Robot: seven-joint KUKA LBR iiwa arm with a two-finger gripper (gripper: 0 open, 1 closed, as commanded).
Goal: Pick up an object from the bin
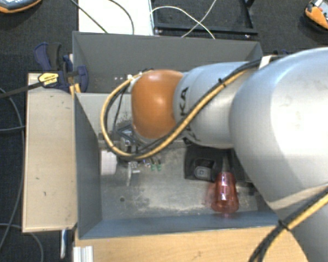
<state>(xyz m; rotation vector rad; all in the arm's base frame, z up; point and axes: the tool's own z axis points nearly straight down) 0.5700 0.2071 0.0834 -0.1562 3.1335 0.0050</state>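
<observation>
**Camera view, read left to right; clock directions are taken from the middle of the bin floor.**

The grey metal bin holds only a few loose things, all resting on its floor.

- **Pale block:** At about 9 o'clock a pale, whitish block lies against the left wall.
- **Gripper:** Just to the block's right, also near 9 o'clock, I see the gripper. It hangs low over the floor beneath the orange wrist cover, with a yellow-and-black cable looped around it. The wrist hardware hides its working end, so I cannot tell whether it is open or closed. I see nothing held in it.
- **Green scrap:** A small green scrap lies just beside the gripper on its right.
- **Black object:** Past centre, at about 3 o'clock, a black boxy object with a grey patch on top lies partly under the silver arm.
- **Red piece:** At about 4 o'clock, near the front wall, a red translucent piece shaped like a bottle rests just beside the black object.

**Progress, as I judge it.** The descent into the bin appears made, and the gripper is low in the left part. Nothing is visibly lifted, so the pick itself is not yet done. The pale block and the green scrap lie nearest the gripper, and I cannot say which of them, if either, it is set upon. What is left is to secure a grasp on one thing and raise it clear of the bin walls. The black and red things lie well apart from the gripper and look untouched.
</observation>
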